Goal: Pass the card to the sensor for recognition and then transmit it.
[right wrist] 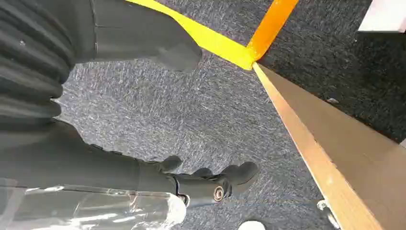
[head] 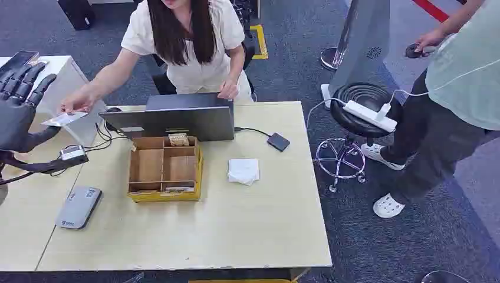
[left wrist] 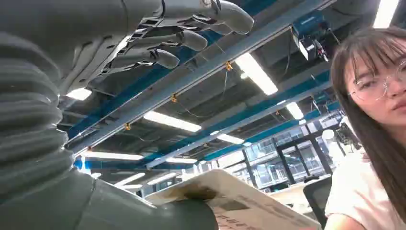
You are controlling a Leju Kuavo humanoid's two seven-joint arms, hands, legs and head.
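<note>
At the left edge of the pale wooden counter (head: pixel 236 236), the robot's left hand (head: pixel 20 109) is raised, palm sideways and fingers (left wrist: pixel 191 40) spread wide, holding nothing. Just beside its fingertips a seated person's hand (head: pixel 75 103) holds the white card (head: pixel 63 119) — card and robot hand look close, but whether they touch cannot be told. In the left wrist view the card's pale edge lies next to the thick thumb, under a ceiling of blue beams and strip lights.

On the counter sit a grey card sensor (head: pixel 78 207) near the left front, a yellow cardboard box (head: pixel 165 170) with dividers, a folded white cloth (head: pixel 243 171), a dark monitor (head: pixel 171 118) and a small black device (head: pixel 278 141) on a cable. A white side cabinet (head: pixel 62 73) stands beyond the counter's left end.

Dark grey carpet covers the floor, marked with yellow tape (right wrist: pixel 230 48). A black stool (head: pixel 359 109) carries a white power strip (head: pixel 370 115), and a second person (head: pixel 454 88) stands at the right.

The right hand (right wrist: pixel 201 184) hangs over the carpet by the counter's edge, fingers loosely apart — holding nothing.
</note>
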